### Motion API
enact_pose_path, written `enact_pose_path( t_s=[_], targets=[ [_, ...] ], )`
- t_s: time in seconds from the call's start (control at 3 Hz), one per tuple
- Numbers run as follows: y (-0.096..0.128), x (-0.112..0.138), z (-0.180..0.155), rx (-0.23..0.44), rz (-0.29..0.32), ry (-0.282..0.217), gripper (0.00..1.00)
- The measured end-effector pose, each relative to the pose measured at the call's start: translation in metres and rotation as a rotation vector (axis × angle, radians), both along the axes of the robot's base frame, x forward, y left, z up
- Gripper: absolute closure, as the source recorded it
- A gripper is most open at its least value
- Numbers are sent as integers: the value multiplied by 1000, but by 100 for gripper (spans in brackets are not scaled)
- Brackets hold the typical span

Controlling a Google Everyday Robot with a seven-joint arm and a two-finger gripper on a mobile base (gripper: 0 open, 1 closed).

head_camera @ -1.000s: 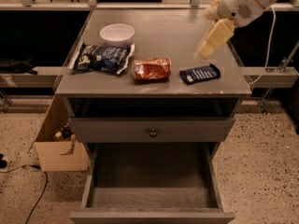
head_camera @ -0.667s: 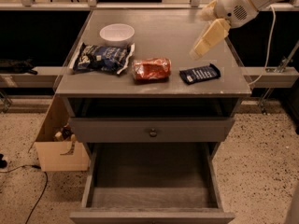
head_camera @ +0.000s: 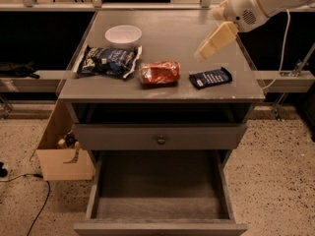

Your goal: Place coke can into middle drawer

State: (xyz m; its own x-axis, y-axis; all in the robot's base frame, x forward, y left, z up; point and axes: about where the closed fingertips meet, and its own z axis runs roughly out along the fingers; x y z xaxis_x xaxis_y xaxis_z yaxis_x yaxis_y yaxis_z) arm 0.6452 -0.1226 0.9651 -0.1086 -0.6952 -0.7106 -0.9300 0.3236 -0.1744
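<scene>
Coke can (head_camera: 159, 73) seen lying on side on tabletop (head_camera: 172, 33), between snack bag (head_camera: 107, 60) and navy packet (head_camera: 210, 77). Pincer (head_camera: 205, 49) held above tabletop, right of can; fully open. Middle drawer (head_camera: 160, 191) found open.

We see a glossy red-orange metal coke can (head_camera: 159, 73), a matt grey cabinet top (head_camera: 172, 33), and above its right side a smooth cream plastic gripper (head_camera: 203, 53).
</scene>
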Motion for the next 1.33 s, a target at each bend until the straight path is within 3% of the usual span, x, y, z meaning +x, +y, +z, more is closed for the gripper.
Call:
enact_pose_path(
  t_s=[0.33, 0.67, 1.0, 1.33],
  targets=[
    [13, -6, -9, 54, -108, -8, 0],
    [26, 21, -61, 55, -189, 5, 0],
    [29, 74, -75, 48, -227, -46, 0],
    [26, 90, -46, 73, -244, -103, 0]
  ],
)
